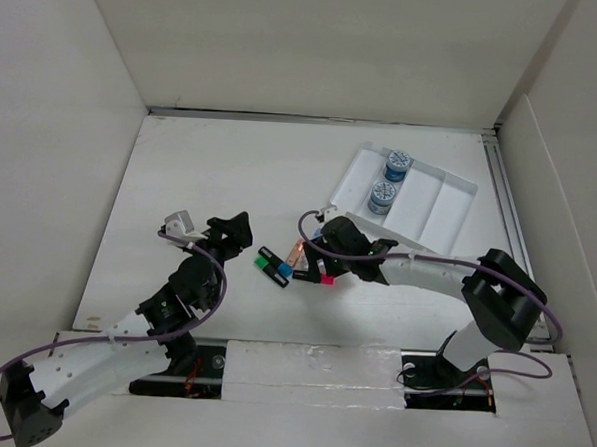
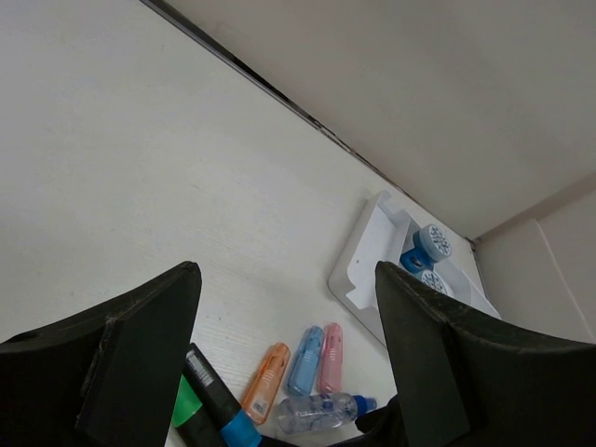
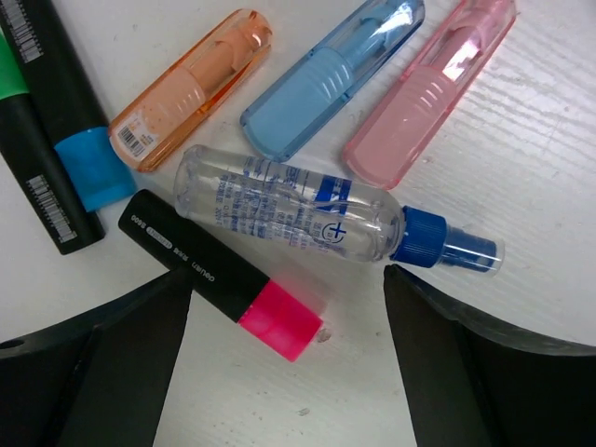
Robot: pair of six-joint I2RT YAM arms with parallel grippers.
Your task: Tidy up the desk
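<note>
The desk (image 1: 231, 170) is a white tabletop. Near its middle lie three black highlighters with green (image 1: 263, 265), blue (image 1: 281, 271) and pink (image 3: 223, 279) caps. Beside them are an orange case (image 3: 191, 88), a blue case (image 3: 331, 74), a pink case (image 3: 428, 88) and a clear spray bottle (image 3: 298, 209) with a blue cap. My right gripper (image 3: 289, 279) is open, just above the pink-capped highlighter and the bottle, holding nothing. My left gripper (image 1: 236, 230) is open and empty, raised left of the cluster. In the left wrist view its jaws (image 2: 289, 270) frame the cluster.
A white compartmented tray (image 1: 445, 206) lies at the back right, with two blue-lidded round containers (image 1: 398, 166) (image 1: 381, 197) in its left compartment. It also shows in the left wrist view (image 2: 358, 270). White walls border the desk on the left, back and right.
</note>
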